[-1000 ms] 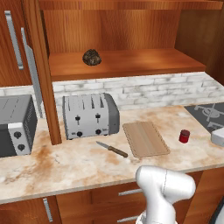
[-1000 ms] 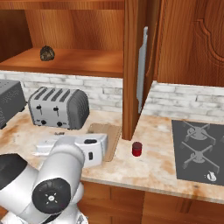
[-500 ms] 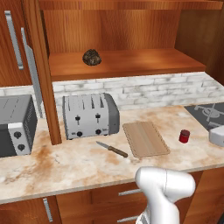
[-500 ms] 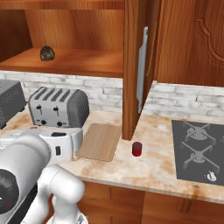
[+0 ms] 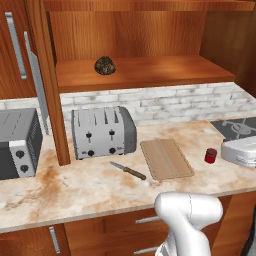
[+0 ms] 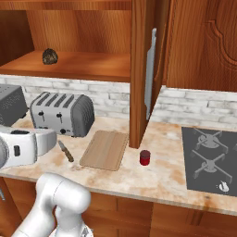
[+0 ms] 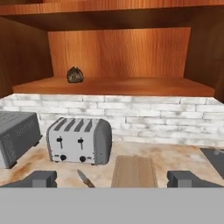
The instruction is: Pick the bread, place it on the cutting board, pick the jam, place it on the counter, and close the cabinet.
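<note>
Reaching for the small dark lumpy round loaf of bread (image 5: 105, 65) means travelling up from counter height to the shelf of the reddish-brown wooden wall cabinet (image 5: 150, 70), where the loaf sits towards the left, well apart from the gripper (image 7: 113, 178). The gripper's two dark fingertips stand spread wide and hold nothing; it looks level over the beige-and-rust marbled stone counter (image 5: 75, 185) towards the shelf. Judged hazards: the silver four-slot toaster (image 5: 103, 132) stands directly below the loaf, so a low or shallow approach could strike it or the shelf's front edge. The loaf is rough and rounded; a grip closing off-centre could roll it deeper into the shelf. The open cabinet door with its long silver bar handle (image 6: 150, 74) projects over the counter, and a wide arm swing could catch it. The flat light-tan wooden cutting board (image 5: 165, 158) lies just right of the toaster with a small brown-handled knife (image 5: 128, 170) near its left edge; a careless placement could nudge the knife. The small red cylindrical jam jar (image 5: 211, 155) already stands on the counter right of the board, beside the door post, and could be toppled by a passing link.
</note>
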{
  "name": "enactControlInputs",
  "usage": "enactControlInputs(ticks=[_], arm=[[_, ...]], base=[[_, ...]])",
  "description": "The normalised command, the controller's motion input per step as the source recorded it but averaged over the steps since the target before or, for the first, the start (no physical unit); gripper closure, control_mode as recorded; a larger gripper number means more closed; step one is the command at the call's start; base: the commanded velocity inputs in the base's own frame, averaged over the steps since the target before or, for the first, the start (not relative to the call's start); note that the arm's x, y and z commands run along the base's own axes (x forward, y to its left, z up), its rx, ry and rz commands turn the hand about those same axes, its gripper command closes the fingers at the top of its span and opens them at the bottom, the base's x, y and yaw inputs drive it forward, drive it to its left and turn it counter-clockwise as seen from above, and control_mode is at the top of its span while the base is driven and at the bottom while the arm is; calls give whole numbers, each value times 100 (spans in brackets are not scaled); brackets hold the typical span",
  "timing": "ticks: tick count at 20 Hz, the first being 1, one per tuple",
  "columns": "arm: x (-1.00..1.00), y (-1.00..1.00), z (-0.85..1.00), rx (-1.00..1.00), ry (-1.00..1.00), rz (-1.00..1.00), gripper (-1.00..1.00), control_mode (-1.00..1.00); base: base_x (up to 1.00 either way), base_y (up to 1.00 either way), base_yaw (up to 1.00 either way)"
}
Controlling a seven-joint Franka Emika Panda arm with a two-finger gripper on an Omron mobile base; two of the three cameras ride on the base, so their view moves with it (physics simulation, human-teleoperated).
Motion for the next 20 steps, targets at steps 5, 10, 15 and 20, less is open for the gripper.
enactControlInputs(ticks=[5, 10, 15, 20], arm=[[-2, 46, 11, 0, -4, -5, -100, -100], [0, 44, 5, 0, -3, -3, -100, -100], [0, 34, 3, 0, -2, -1, -100, -100], [0, 34, 2, 0, -2, -1, -100, -100]], base=[[0, 0, 0], [0, 0, 0], [0, 0, 0], [0, 0, 0]])
